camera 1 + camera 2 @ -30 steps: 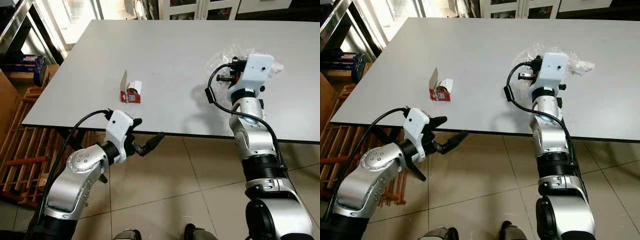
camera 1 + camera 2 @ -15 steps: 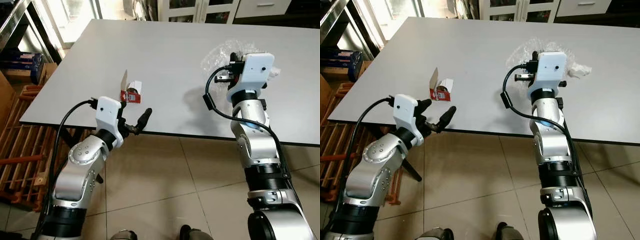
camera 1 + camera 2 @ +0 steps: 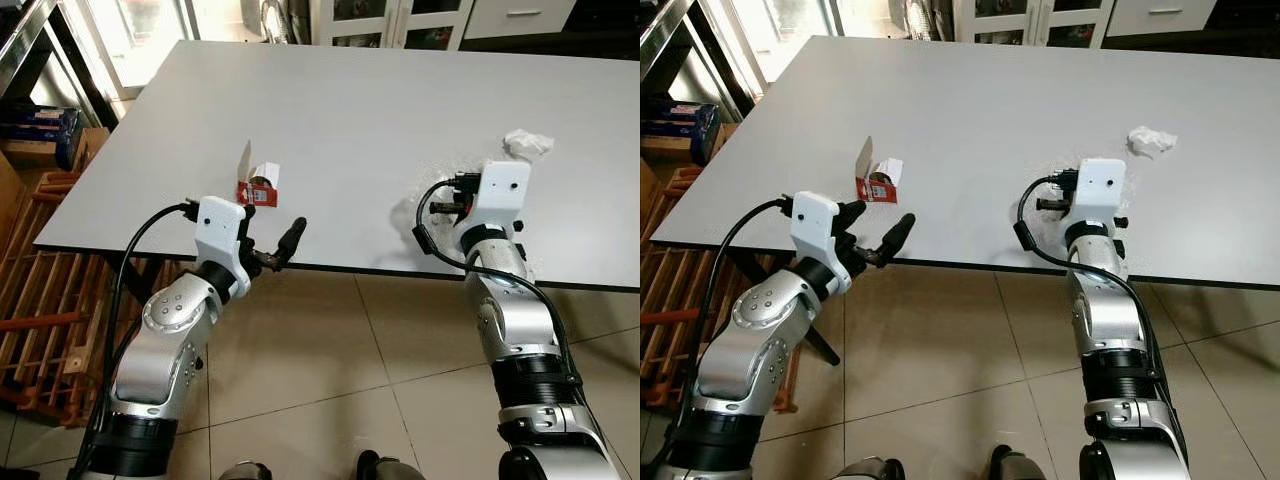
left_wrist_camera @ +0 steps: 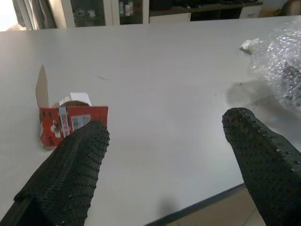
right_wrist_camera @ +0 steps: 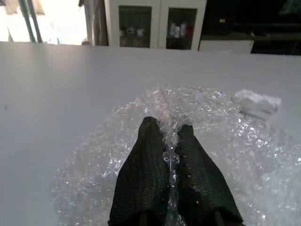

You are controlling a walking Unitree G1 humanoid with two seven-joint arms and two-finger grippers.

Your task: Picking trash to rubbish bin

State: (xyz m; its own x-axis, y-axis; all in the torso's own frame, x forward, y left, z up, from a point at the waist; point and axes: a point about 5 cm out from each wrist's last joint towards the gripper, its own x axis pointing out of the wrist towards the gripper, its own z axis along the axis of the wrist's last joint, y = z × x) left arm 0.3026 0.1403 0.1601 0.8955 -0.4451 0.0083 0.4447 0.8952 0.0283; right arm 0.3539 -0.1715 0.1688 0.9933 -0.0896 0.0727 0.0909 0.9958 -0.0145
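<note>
A small red and white carton [image 3: 259, 186] with its flap up stands near the front left edge of the grey table [image 3: 350, 90]. My left gripper [image 3: 268, 238] hovers open at that edge, just in front of the carton [image 4: 70, 120], with nothing between its fingers. My right gripper [image 5: 168, 125] is shut on a sheet of clear bubble wrap [image 5: 225, 141], low over the table's front edge on the right; its white wrist housing [image 3: 500, 188] hides the fingers from above. A crumpled white paper ball [image 3: 527, 144] lies just beyond it on the table.
A wooden slatted rack [image 3: 40, 290] stands on the floor to the left, under the table's corner. Blue boxes [image 3: 40, 120] sit further left. Glass-door cabinets [image 3: 400, 10] line the back wall. Tiled floor [image 3: 350, 380] runs between my arms.
My right arm has drawn back toward the front edge, dragging the bubble wrap off the paper ball. My left gripper moved forward to the table's edge, then held.
</note>
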